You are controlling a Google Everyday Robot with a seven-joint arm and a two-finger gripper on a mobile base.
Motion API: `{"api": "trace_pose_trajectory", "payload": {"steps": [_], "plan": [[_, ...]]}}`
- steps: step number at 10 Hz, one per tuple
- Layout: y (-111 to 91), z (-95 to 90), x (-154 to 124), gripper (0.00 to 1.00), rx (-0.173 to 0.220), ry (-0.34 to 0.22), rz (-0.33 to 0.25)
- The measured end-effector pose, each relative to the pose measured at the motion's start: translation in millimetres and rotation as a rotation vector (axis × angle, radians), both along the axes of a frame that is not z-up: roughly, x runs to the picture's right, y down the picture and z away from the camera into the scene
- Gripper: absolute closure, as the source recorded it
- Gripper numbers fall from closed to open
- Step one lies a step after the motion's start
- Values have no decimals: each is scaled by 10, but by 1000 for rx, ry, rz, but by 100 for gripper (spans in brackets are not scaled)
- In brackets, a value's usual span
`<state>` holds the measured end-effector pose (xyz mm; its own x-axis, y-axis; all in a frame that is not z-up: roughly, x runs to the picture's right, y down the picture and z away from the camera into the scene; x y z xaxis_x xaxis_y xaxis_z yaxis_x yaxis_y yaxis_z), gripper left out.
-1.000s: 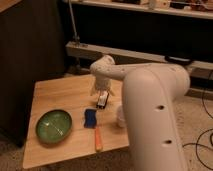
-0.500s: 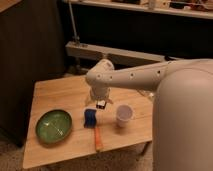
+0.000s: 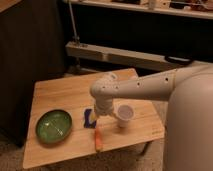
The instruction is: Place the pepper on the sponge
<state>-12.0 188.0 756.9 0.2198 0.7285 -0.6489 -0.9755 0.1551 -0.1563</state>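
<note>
The orange-red pepper (image 3: 98,138) lies on the wooden table (image 3: 60,95) near its front edge, pointing toward me. Just behind it the dark blue sponge (image 3: 89,119) lies flat, partly covered by my arm. My gripper (image 3: 101,114) hangs from the white arm over the sponge's right side, a little behind and above the pepper. The pepper is free on the wood, apart from the sponge by a narrow gap.
A green bowl (image 3: 54,125) sits at the front left of the table. A white cup (image 3: 124,114) stands just right of the gripper. My white arm (image 3: 150,87) and body fill the right side. Dark shelving runs behind the table.
The arm has swung toward the table's front edge, bringing the gripper over the sponge. Pepper, sponge, bowl and cup have kept their places.
</note>
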Motion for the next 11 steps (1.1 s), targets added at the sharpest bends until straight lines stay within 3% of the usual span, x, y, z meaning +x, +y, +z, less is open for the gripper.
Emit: {"api": "trace_pose_trajectory", "payload": {"steps": [2,5,8,11], "plan": [[289,-66,-66,20,0,19,-40],[594,102,-232,20,24,38,-75],[696,230,-168,20,135,29,-13],[625,289,-237,20,181,24,26]]}}
